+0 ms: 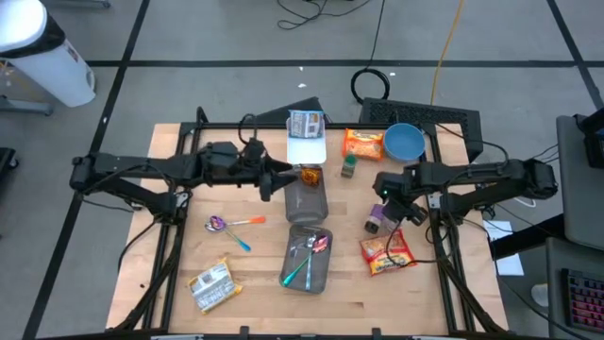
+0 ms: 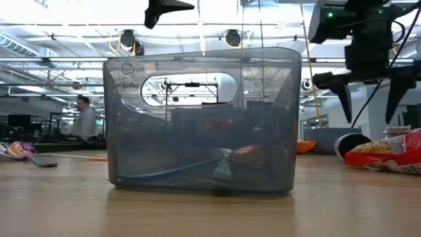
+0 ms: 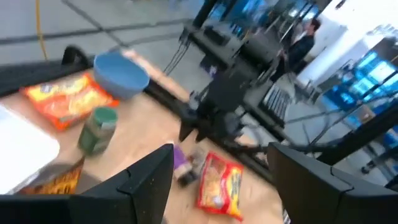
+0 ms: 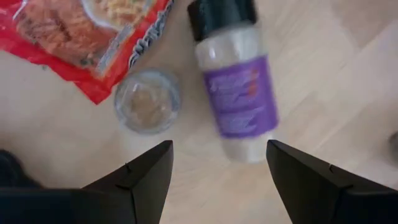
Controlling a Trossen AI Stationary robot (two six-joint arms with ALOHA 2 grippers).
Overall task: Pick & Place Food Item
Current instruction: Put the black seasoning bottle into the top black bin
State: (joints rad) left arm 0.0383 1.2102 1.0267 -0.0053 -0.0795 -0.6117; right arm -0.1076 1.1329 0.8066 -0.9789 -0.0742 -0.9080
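The right tool hangs over the right half of the desk, fingers spread apart with nothing between them, pointing down at a purple-labelled spice jar that lies on its side on the wood. In the right wrist view that jar has a black cap and a pale body, and it sits in the gap ahead of the two dark fingers, not touched by either. Just beside the jar there is a small clear cup, upright, with something pale in it, and its edge comes up against a red noodle packet. From overhead, the red packet lies nearer the front edge than the jar.

Further back on the right: a small green-lidded jar, an orange snack packet and a blue bowl, all lined up near the far edge.

The left tool is out toward the middle, fingers wide apart and empty, beside a grey translucent bin with an orange-brown packet at its far end. Behind that sits a white container.

Closer to the front, a second grey bin holds cutlery, including a blue-handled piece. Left of it lie loose spoons, and in the front left a yellow packet.

In the low view the bin fills the middle, and a person stands well back in the room.
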